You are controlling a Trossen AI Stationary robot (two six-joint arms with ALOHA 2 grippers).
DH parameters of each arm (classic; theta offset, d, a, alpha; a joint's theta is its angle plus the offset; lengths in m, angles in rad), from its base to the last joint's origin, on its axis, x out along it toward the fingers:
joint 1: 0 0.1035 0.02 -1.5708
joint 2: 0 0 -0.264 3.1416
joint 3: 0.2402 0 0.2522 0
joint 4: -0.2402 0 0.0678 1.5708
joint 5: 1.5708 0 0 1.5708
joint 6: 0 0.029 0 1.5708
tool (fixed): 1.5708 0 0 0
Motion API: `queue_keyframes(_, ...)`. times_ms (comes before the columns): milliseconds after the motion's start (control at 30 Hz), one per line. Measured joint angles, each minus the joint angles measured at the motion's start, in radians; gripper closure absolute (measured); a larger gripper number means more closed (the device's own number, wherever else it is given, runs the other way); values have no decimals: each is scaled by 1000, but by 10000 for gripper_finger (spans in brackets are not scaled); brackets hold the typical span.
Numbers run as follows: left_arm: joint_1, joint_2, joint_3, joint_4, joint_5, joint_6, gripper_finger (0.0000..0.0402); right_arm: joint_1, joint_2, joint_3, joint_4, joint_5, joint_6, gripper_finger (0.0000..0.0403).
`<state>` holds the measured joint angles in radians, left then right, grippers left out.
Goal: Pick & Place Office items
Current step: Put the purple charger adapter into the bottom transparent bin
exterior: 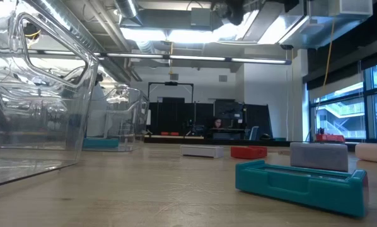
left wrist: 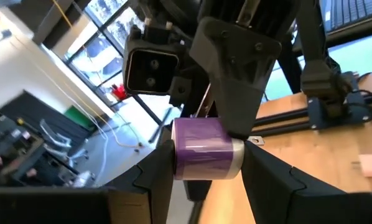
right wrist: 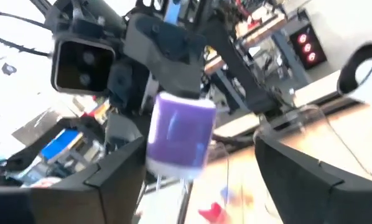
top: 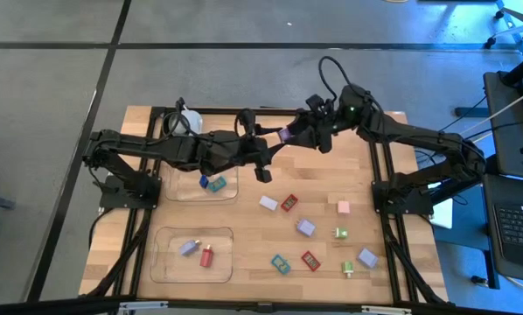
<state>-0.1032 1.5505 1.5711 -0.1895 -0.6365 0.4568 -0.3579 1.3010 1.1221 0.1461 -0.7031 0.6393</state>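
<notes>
A lavender piece [top: 285, 134] hangs in mid-air over the table's far middle, between the two grippers. My left gripper [left wrist: 204, 180] reaches in from the left and is shut on it. My right gripper [right wrist: 198, 180] comes from the right and is open. Its fingers stand wide on either side of the piece [right wrist: 180, 134]. Other small pieces lie flat on the wood: white [top: 268, 203], red [top: 289, 203], lavender [top: 305, 227], pink [top: 343, 207], green [top: 340, 233], teal [top: 281, 263]. In the low view a teal piece [exterior: 302, 183] lies closest. My left gripper pinches the lavender piece between its two fingers, one on each opposite side face [left wrist: 176, 152]. The fingers come level from the table's left side. The piece is lifted clear of the table. I cannot tell whether a right finger [left wrist: 236, 93] touches it.
Two clear trays lie on the left half: the far one [top: 178, 188] holds a teal and a blue piece, the near one [top: 170, 262] a lavender and a red one. A white round cup [top: 187, 122] stands at the far left. The arms' bases flank the board.
</notes>
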Motion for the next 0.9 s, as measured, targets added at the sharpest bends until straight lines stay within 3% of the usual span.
queue_keyframes(233,-12,-2,-1,-114,-7,-244,240,-85,-4,0,-157,-113,-86,97)
queue_keyframes(533,-22,-2,-1,-394,17,-739,240,-112,-43,0,-278,-221,-169,103)
queue_keyframes(767,-116,-2,0,-700,195,-1200,243,-99,-102,0,-387,-170,-288,103)
queue_keyframes(900,-220,-2,0,-759,256,-1349,240,-67,-118,0,-417,-94,-311,103)
